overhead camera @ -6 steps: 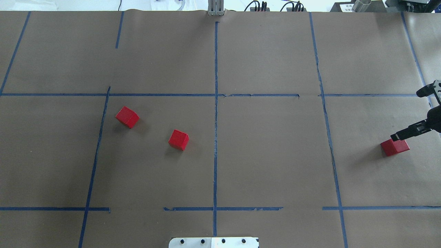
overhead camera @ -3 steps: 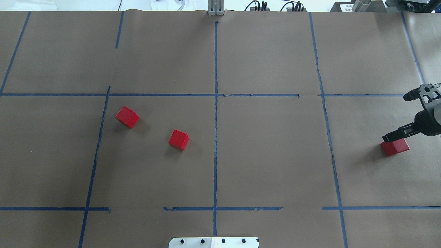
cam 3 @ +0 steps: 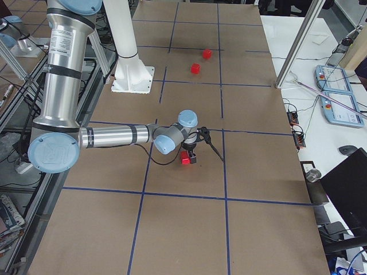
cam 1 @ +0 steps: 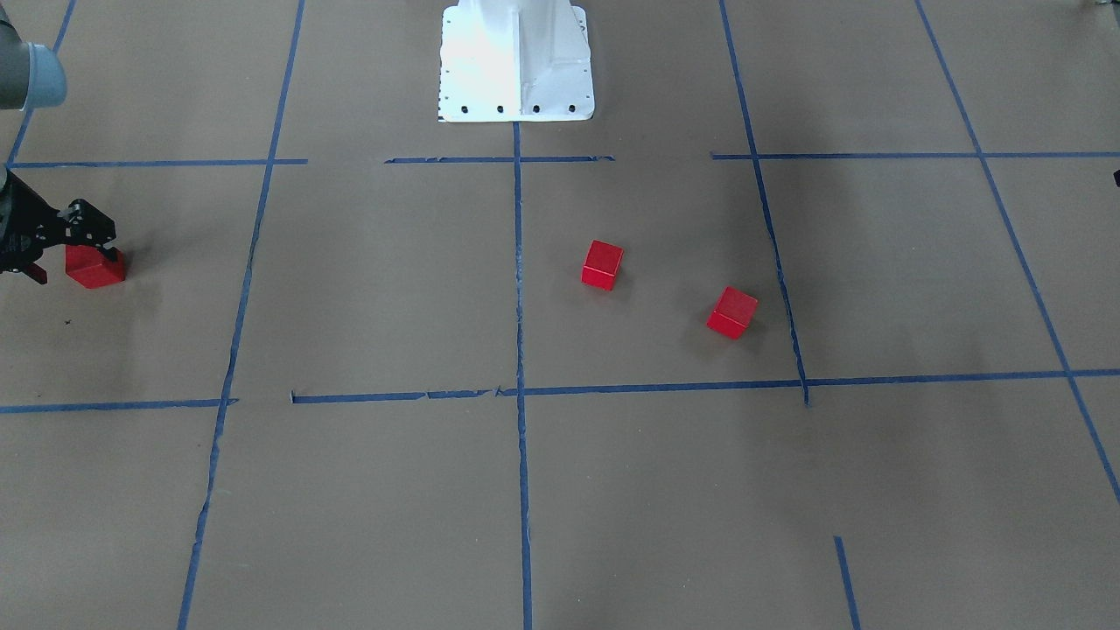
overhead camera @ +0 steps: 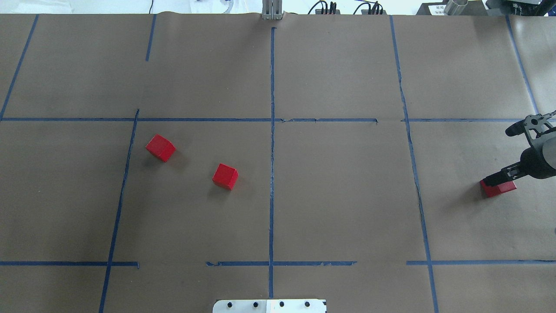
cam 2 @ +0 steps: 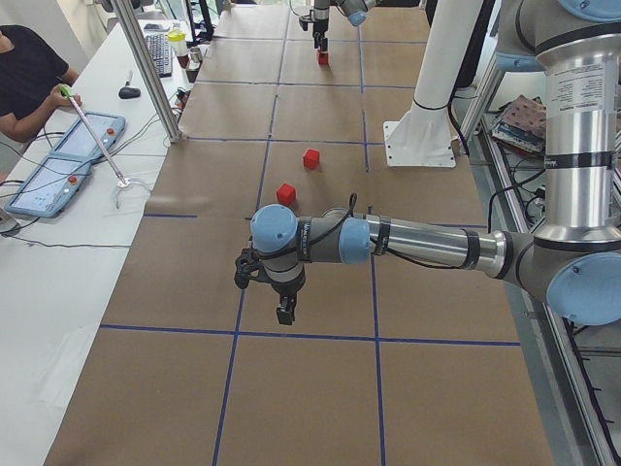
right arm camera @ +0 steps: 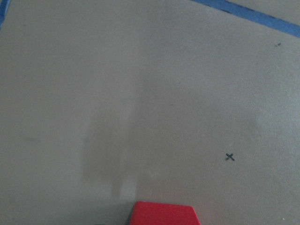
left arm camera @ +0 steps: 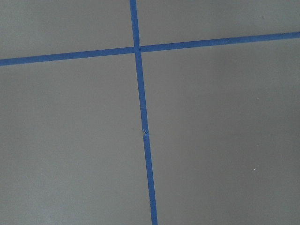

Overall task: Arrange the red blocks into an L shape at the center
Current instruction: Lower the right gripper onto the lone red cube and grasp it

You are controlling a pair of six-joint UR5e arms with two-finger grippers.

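Two red blocks [overhead camera: 160,148] [overhead camera: 225,176] lie apart on the brown paper, left of the blue tape line through the center [overhead camera: 304,191]. The third red block [overhead camera: 499,188] sits far to the right. My right gripper [overhead camera: 498,182] is low over it, open, with its fingers either side of the block. The front-facing view shows this gripper [cam 1: 70,254] at the block [cam 1: 94,267]. In the right wrist view the block [right arm camera: 164,213] shows at the middle of the bottom edge. My left gripper [cam 2: 284,311] hangs over bare paper far from the blocks; I cannot tell whether it is open or shut.
The white robot base [overhead camera: 269,305] sits at the near table edge. Blue tape lines grid the paper. A person [cam 2: 29,68] sits at a side table with tablets [cam 2: 58,170], beyond a metal post [cam 2: 146,68].
The right gripper has lowered a little over the far-right block, now covering its far side. None of the blocks has shifted.
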